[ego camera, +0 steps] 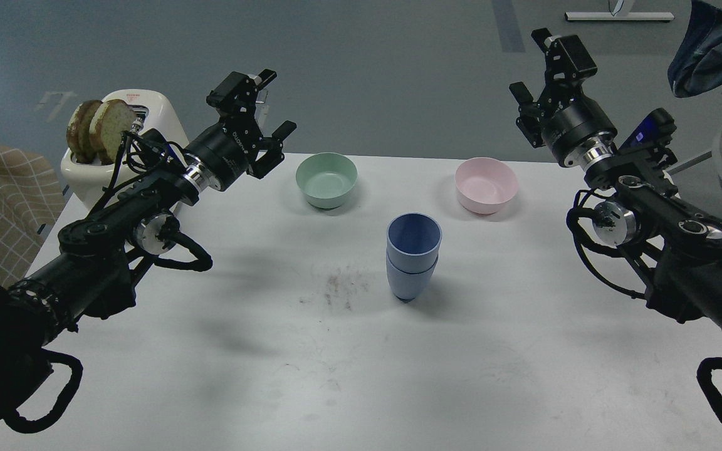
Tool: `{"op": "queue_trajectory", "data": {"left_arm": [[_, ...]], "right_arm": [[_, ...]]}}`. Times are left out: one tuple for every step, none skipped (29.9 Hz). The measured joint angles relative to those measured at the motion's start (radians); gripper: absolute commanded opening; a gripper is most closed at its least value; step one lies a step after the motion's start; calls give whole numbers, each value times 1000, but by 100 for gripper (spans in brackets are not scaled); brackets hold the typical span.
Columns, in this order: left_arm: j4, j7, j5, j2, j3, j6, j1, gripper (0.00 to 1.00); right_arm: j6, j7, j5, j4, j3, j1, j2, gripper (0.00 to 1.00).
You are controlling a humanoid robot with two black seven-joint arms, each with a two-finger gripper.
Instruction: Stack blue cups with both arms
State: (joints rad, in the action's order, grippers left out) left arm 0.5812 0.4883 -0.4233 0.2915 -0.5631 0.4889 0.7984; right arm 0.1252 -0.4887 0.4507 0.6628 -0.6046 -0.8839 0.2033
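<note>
The two blue cups stand nested one inside the other, upright, near the middle of the white table. My left gripper is open and empty, raised above the table's back left, well left of the cups. My right gripper is open and empty, raised above the table's back right, beyond the pink bowl. Neither gripper touches the cups.
A mint-green bowl and a pink bowl sit behind the cups. A cream toaster with two bread slices stands at the back left corner. A dark smudge marks the table left of the cups.
</note>
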Motion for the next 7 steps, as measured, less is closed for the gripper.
{"op": "queue_trajectory", "data": {"left_arm": [[0,0,0,-5,-1,0,-5,98],[0,0,3,-10,-1,0,-9,98],[0,0,7,-14,-1,0,-11,98],[0,0,15,-18,-1,0,-13,98],[0,0,25,-20,-1,0,-14,98],[0,0,32,-21,-1,0,-14,98],[0,0,38,-21,-1,0,-14,98]], "right_arm": [[0,0,0,1,-7,11,-7,100],[0,0,0,3,-11,20,-12,100],[0,0,0,5,-13,25,-15,100],[0,0,0,5,-15,29,-17,100],[0,0,0,7,-16,31,-19,100],[0,0,0,7,-17,32,-19,100],[0,0,0,8,-19,32,-20,100]]}}
